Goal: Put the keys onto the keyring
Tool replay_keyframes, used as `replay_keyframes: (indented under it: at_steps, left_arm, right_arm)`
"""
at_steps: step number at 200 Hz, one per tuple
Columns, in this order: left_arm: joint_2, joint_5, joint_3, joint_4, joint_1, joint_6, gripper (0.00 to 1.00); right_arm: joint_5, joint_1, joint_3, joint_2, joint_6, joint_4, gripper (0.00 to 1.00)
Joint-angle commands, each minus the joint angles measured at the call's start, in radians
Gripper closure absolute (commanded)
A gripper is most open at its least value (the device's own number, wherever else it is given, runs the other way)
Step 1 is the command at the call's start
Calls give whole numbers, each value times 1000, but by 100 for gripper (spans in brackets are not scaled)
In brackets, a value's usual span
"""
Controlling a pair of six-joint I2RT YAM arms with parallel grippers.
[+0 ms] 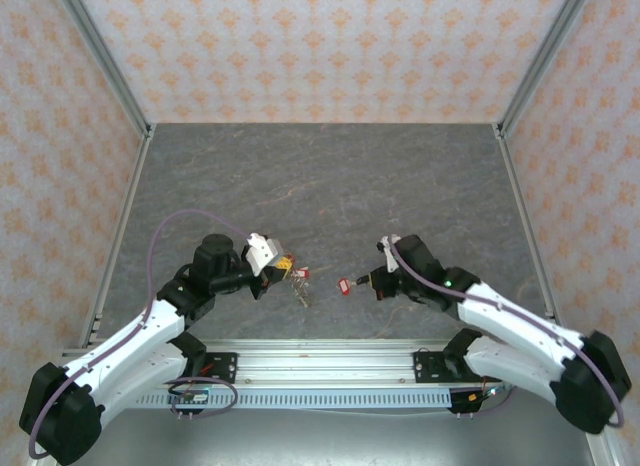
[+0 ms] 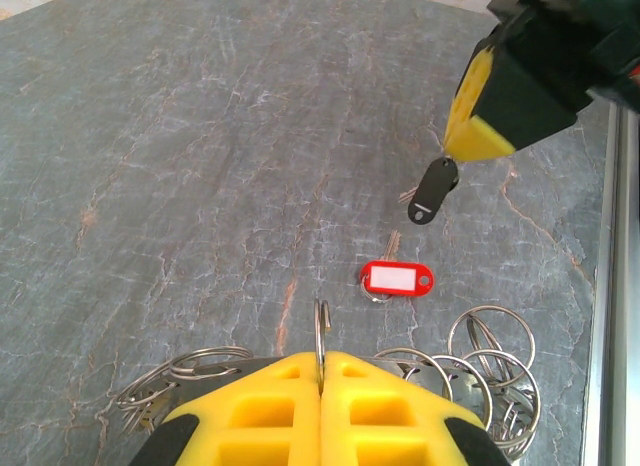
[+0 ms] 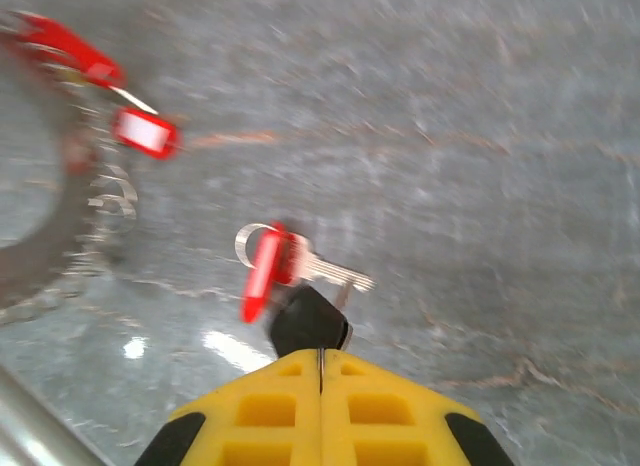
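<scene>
While left gripper point(image 2: 320, 358) sits clamped shut on keyring point(image 2: 322, 326), wire edge-up between pads, we find right gripper point(image 3: 320, 356) pinched shut on black-tag key point(image 3: 310, 321).
Red-tag key point(image 2: 397, 279) lies on table point(image 1: 330, 176) between grippers.
Small rings point(image 2: 490, 336) hang beside left fingers.
Step in hand: carry black-tag key to keyring.
Its loop is blurred, probably free.
Next move calls for aligning loop with keyring gap and threading slowly.

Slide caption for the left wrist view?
Left jaws pinch the keyring; right jaws hold a black-tagged key near a red-tagged key.
</scene>
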Motion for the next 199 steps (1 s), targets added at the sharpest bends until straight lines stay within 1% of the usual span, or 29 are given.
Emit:
replay_keyframes:
  at_steps: [1, 24, 36, 47, 60, 107, 152, 199]
  left_arm:
    - [-14, 40, 35, 32, -9, 26, 100]
    - [-10, 81, 30, 50, -17, 36, 100]
    - [-5, 99, 31, 54, -21, 40, 100]
    - [0, 111, 32, 54, -26, 49, 100]
    - [6, 122, 33, 54, -32, 56, 100]
    - [35, 140, 51, 61, -64, 80, 100]
    - [75, 134, 53, 94, -78, 93, 100]
    - [126, 141, 61, 115, -91, 96, 100]
  right_arm:
    - [-135, 5, -83, -143, -82, 244, 100]
    - [-206, 5, -133, -233, -106, 352, 100]
    - [-251, 7, -136, -246, -139, 375, 100]
    - [-266, 9, -134, -245, -158, 391, 100]
    - [-266, 12, -127, -232, -173, 409, 100]
    - [-351, 26, -107, -163, -291, 484, 100]
    - [-372, 39, -79, -112, -420, 496, 100]
    - [-401, 48, -45, -35, -487, 545, 100]
